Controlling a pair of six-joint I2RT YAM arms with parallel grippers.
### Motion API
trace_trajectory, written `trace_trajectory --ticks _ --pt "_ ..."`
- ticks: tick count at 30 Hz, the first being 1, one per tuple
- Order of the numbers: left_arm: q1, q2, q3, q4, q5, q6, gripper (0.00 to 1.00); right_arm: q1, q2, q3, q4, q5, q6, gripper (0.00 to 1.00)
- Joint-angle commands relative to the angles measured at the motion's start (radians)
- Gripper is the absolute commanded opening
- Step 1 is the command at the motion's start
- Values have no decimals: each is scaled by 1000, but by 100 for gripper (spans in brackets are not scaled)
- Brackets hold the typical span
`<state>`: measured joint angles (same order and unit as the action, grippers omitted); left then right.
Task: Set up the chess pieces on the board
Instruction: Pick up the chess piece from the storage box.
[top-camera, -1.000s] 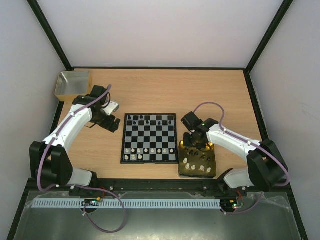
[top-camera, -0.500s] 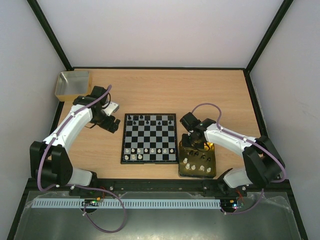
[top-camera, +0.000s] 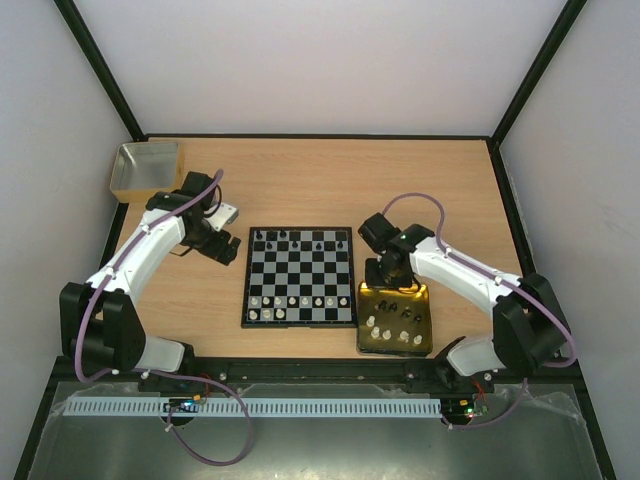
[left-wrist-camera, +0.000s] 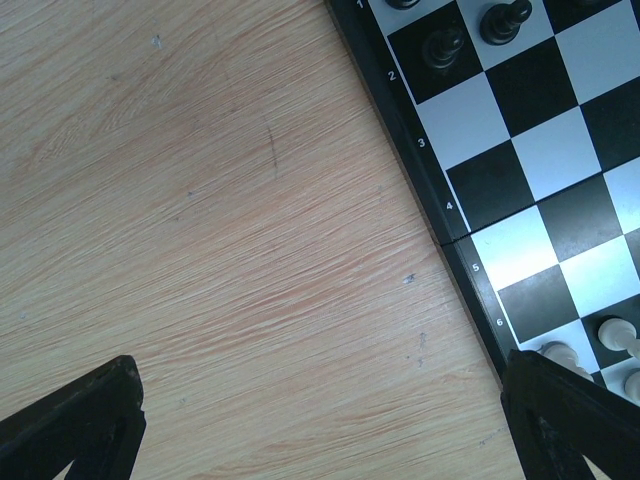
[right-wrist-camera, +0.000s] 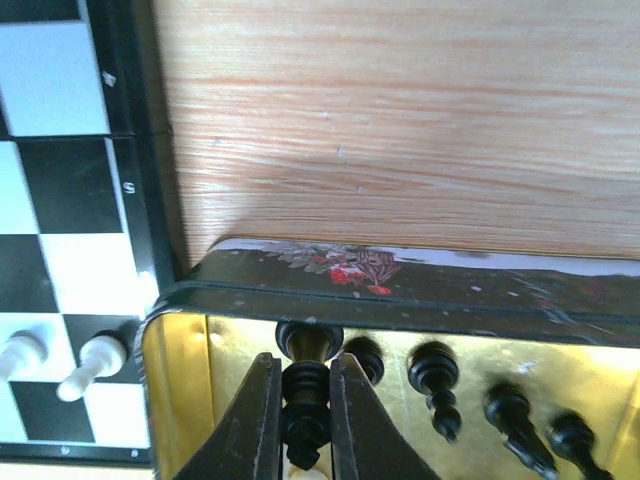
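Observation:
The chequered board lies mid-table with black pieces on its far rows and white pieces on its near rows. My right gripper is shut on a black chess piece and holds it above the far left corner of the gold tray. Other black pieces and white pieces lie in the tray. In the top view the right gripper is at the tray's far edge. My left gripper is open and empty over bare wood, left of the board's edge.
The gold tray sits right of the board at the near edge. A yellowish square box stands at the far left corner. Black frame posts and white walls bound the table.

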<state>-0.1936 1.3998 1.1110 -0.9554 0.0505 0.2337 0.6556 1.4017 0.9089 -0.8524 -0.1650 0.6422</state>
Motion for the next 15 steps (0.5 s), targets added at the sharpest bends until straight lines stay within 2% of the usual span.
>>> trace_trajectory --ticks 1,6,15 --pt "-6 -24 -13 -7 -8 -13 97 29 -12 145 -171 88 -36 2" --pt "-6 -25 -15 1 -7 -17 97 56 73 339 -212 92 -48 2" --pt "-6 -31 -22 13 -19 -23 97 99 359 648 -206 60 -90 2"
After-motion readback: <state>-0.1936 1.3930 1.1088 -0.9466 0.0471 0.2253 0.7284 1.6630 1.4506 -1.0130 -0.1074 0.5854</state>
